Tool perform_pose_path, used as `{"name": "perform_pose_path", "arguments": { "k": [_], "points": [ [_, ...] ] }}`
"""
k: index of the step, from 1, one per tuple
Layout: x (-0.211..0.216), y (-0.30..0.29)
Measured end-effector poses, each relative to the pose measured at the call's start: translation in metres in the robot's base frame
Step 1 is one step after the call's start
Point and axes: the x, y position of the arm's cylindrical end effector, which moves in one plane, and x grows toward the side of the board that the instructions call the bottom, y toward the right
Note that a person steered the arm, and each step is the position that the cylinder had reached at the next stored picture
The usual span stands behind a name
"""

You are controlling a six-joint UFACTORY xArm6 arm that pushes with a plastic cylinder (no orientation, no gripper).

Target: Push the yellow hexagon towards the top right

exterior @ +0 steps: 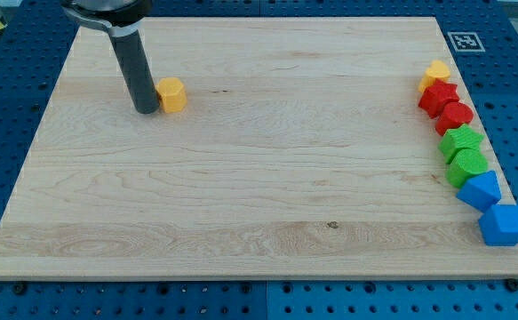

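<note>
Board: wooden board (pixel 259 196) fills most of the view, lying on a blue perforated table (pixel 1 107).
Marker: a small black-and-white tag (pixel 463 41) sits on the table just off the board's corner at 1 o'clock.
Rod: the dark rod comes down from 11 o'clock – my tip (pixel 146 111) rests on the board at about 10 o'clock from the board's middle.
Claw: there is no claw on this arm, only the rod, so nothing is clenched or grasped.
Yellow hexagon: the yellow hexagon (pixel 171 94) lies just beside the tip, at its 2 o'clock side – touching or nearly so, I cannot tell which.
Column at 3 o'clock: well apart from the tip, running downward along the board's edge: a yellow block (pixel 436 73), a red star (pixel 439 96), a red block (pixel 456 116), a green star (pixel 461 140), a green block (pixel 467 165), a blue block (pixel 479 189), a second blue block (pixel 504 224).
</note>
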Motion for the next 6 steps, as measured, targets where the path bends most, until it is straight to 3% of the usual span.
{"name": "perform_pose_path", "arguments": {
  "k": [6],
  "points": [
    [-0.019,0.028]
  ]
}}
